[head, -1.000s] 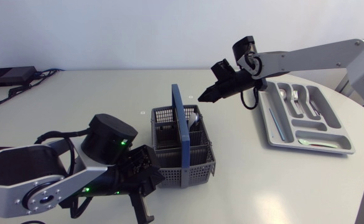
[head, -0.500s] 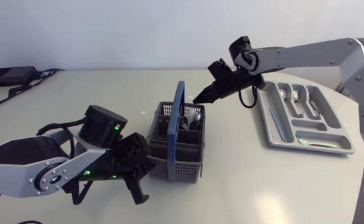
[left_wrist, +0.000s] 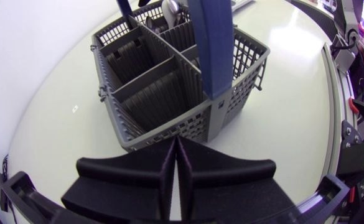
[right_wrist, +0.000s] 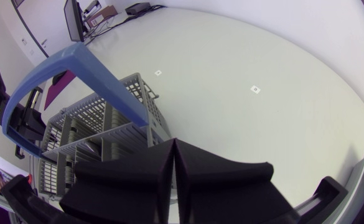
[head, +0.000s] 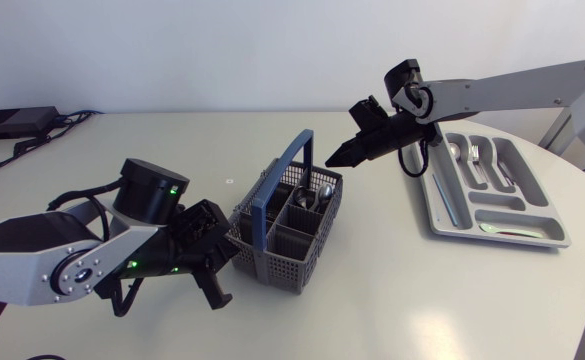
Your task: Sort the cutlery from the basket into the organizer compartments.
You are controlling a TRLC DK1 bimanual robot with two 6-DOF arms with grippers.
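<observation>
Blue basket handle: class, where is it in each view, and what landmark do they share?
Head view: blue handle arches over the grey basket, mid-table.
Left wrist view: ahead of the left gripper, rising upright.
Right wrist view: arching ahead of the right gripper.
Shared landmark: the grey basket.

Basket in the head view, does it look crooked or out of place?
Yes. The basket sits turned at an angle to the organizer, and the left gripper, fingers shut, is right at its wall.
</observation>
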